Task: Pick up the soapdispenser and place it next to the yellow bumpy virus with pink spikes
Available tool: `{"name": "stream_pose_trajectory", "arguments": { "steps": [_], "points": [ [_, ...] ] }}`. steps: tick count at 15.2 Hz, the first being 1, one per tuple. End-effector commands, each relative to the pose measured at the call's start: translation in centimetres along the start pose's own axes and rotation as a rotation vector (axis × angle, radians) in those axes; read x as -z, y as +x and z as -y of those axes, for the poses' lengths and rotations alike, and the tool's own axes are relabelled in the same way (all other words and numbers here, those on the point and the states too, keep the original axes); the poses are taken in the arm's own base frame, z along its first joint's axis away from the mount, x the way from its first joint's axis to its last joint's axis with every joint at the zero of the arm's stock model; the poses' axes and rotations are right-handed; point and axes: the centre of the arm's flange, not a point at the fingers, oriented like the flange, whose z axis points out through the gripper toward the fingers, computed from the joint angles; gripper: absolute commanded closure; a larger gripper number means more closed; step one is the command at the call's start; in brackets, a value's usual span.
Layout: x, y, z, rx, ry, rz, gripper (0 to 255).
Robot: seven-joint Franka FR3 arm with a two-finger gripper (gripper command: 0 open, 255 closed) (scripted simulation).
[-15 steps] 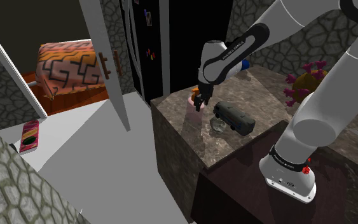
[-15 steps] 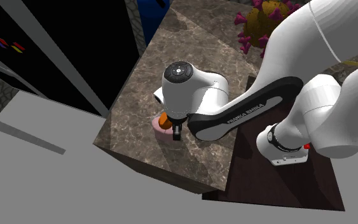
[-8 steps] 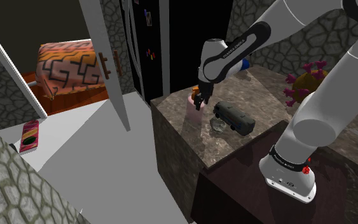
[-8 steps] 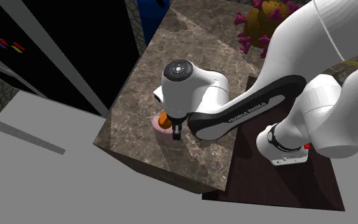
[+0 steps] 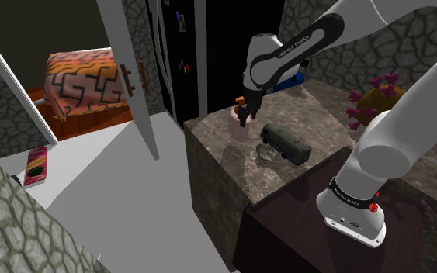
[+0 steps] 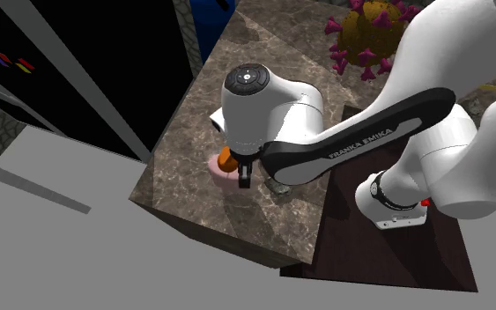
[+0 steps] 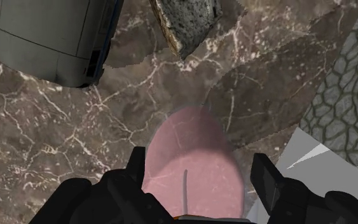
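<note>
We see a brown marble bench across the shoulder view's middle. The white arm arcs from the lower right of the frame up to the top centre. A dark grey bus-like block lies at centre right on the bench, with a small grey rock-like lump just beside it. The yellow virus with pink spikes sits at the right edge, and at the top right of the second exterior view. The pink soap dispenser with an orange top stands upright at frame centre near the bench's corner, well apart from the virus. The claw is clenched around the soap dispenser, one finger on each side in the wrist view. We cannot tell whether its base touches the bench.
</note>
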Motion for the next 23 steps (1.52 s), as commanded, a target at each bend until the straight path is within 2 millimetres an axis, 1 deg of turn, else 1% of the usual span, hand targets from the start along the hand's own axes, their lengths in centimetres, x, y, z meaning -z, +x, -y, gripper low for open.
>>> {"name": "stream_pose_trajectory", "arguments": {
  "steps": [1, 23],
  "points": [
    [1.0, -0.1, 0.2, 0.000, 0.000, 0.000, 255],
    [12.6, 0.2, 0.5, 0.000, 0.000, 0.000, 255]
  ]
}}
